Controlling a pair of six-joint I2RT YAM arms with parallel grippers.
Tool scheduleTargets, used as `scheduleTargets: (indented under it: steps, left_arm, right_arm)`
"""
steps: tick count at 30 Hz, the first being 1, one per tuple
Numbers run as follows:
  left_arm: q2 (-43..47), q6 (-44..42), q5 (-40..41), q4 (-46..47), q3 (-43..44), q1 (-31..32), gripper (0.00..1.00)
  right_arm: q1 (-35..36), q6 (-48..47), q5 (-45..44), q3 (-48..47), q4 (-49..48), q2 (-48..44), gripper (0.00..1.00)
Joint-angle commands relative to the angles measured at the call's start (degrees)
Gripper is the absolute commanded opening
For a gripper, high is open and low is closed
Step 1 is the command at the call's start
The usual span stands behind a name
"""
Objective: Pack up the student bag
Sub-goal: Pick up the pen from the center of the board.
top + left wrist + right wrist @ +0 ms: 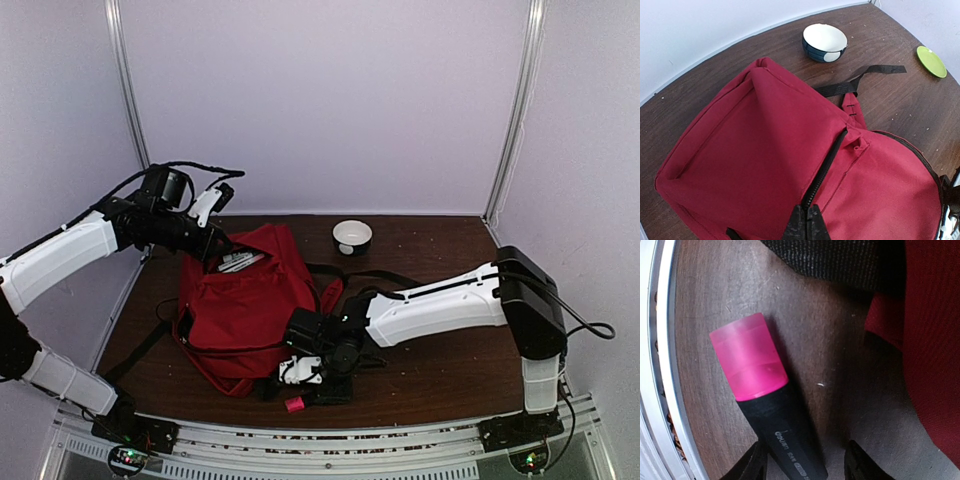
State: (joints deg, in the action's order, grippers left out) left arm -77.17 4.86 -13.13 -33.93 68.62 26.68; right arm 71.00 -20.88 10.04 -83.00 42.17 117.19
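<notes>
- The brown wooden counter point(440, 370) carries all the things, and white walls stand on three sides of it.
- The student bag point(245, 310), red and soft, lies on the left-centre part of the counter, between the two arms. Its far end is raised. Something pale shows in the opening there, too small to tell what.
- The left arm point(60, 260) reaches over the left edge to the far end of the bag. In the left wrist view its jaws are pressed together on the red fabric, just where the black zipper line ends.
- The right arm point(435, 305) stretches across the counter to the near end of the bag. Its jaws are apart, one on each side of the black body of a highlighter. One finger is close against the body, and the other has a clear gap to it.
- A black strap point(860, 82) lies flat on the wood beside the top of the bag.
- A bowl point(352, 237), white inside and dark outside, stands upright near the far wall, apart from the bag.
- A small green plate point(931, 61) lies further to the right of the bowl.
- The highlighter point(770, 405), with a pink cap, lies on the counter near its metal front rail, just beside the red fabric but not touching it.
</notes>
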Motion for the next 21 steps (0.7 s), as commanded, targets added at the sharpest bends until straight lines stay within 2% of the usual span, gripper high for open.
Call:
scheduleTargets:
  steps: [1,12,16,21]
  left_arm:
    - [-0.2,-0.2,-2.0,2.9,-0.2,0.3,0.0]
    - [-0.2,-0.7,-1.7,2.2,0.1,0.2,0.0]
    - [-0.5,-0.7,-2.0,2.3,0.2,0.2,0.0]
    - [-0.6,-0.7,-2.1,2.4,0.2,0.3,0.0]
  right_arm:
    - [0.5,-1.2,1.7,-2.4,2.8,1.3,0.55]
    - [2.5,-3.1,2.8,-6.6,3.4,4.9,0.53]
    - [2.4,-3.4,1.8,-5.8,3.7,4.3,0.45]
    - [2.3,-6.6,2.1,-4.7,6.9,0.3,0.28]
